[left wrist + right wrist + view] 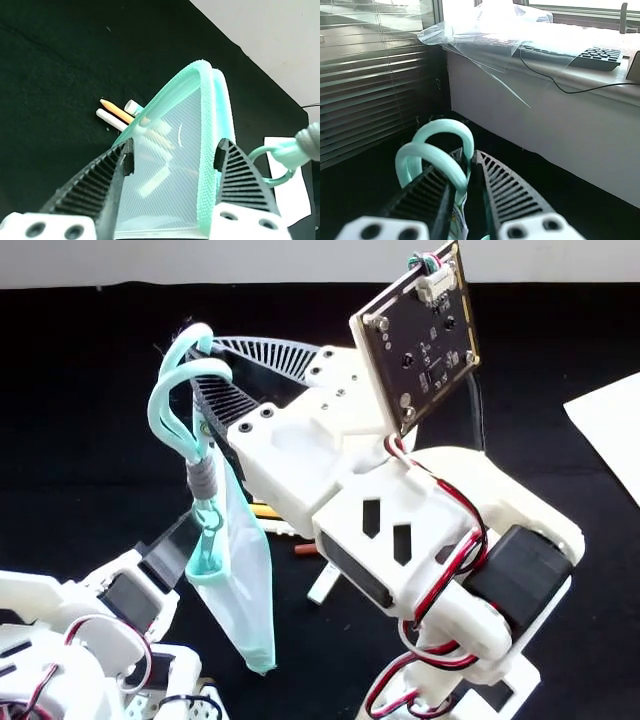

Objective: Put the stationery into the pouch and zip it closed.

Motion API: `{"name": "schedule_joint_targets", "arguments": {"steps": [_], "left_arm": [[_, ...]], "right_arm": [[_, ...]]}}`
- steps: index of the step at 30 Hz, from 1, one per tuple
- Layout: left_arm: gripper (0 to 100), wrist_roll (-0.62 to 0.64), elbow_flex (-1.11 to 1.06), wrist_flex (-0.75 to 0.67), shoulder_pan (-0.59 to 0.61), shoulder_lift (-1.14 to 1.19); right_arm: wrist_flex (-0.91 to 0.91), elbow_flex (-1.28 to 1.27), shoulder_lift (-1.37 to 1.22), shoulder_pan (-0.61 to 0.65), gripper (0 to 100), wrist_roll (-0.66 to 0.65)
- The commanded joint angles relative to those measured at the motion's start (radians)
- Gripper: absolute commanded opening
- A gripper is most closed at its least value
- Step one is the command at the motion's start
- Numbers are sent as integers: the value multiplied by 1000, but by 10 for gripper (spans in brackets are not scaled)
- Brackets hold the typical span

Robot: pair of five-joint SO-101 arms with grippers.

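- The right tool [222, 405], upper left of the high view, is nearly closed and pinches the strap [178, 390].
- The left tool [175, 150], lower left of the high view, has its jaws set wide around the pouch's edge.
- The pouch hangs from the strap, left of centre, with its lower corner free.
- A pencil [117, 112] and a pen [109, 119] lie side by side on the surface [80, 460], beyond the pouch edge.
- Bare surface runs along the left and top; paper [610, 430] lies at the right edge.

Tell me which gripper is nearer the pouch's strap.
Right. The right gripper is clamped on the strap itself, holding it up; the left gripper is open at the pouch body lower down.
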State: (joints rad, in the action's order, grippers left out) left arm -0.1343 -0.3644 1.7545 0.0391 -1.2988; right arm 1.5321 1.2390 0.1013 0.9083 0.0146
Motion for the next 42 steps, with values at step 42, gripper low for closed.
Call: {"name": "schedule_joint_targets", "arguments": {"steps": [42], "left_arm": [[6,-453,254,-173,-128,478]], "right_arm": [[228,31,5,-154,7,-2]]}}
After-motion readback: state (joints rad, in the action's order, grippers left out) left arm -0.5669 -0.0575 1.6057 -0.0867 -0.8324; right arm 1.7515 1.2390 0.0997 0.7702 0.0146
